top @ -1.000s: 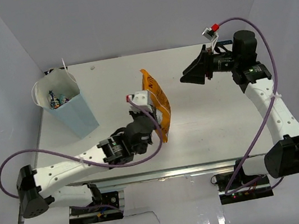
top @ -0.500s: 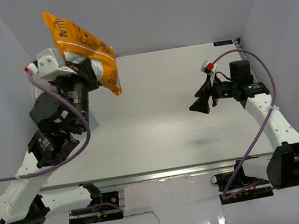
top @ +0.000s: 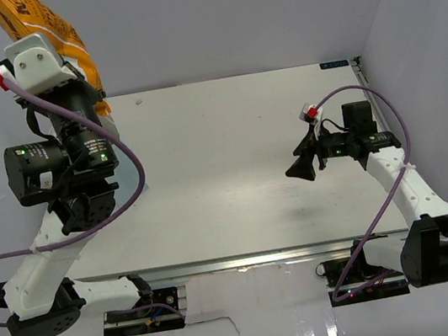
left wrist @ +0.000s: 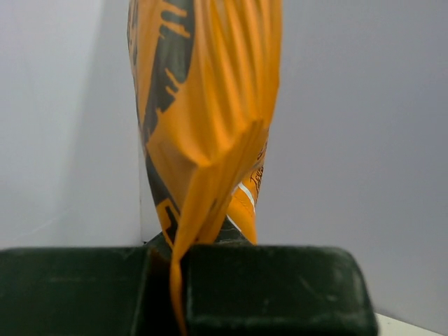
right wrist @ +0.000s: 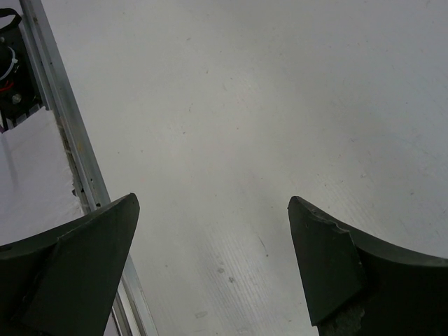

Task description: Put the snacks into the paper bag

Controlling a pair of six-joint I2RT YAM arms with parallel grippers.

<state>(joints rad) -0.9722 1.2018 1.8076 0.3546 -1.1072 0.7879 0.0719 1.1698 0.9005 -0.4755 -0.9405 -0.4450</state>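
From above, the left arm (top: 61, 160) stood tall at the far-left corner of the tabletop (top: 227, 133), with the orange bag (top: 35, 23) held high above it against the back wall. The paper bag could barely be seen and was mostly hidden beneath that arm. The step in hand looked like the carry, with the drop into the paper bag not yet made. The right arm (top: 396, 179) reached inward over the tabletop on the right, well apart from the left arm and out of its path. In the left wrist view, the left fingers (left wrist: 266, 287) were pinched tight on the orange bag's lower edge. The bag rose upright and creased, with only wall behind it. The next move likely called for lining the orange bag up over the paper bag's mouth, lowering it, and only then letting go. Being large and crinkly, it might snag on the opening or tip the paper bag. In the right wrist view, the right fingers (right wrist: 336, 266) were spread wide and held nothing, over the tabletop beside a metal rail (right wrist: 63, 126).
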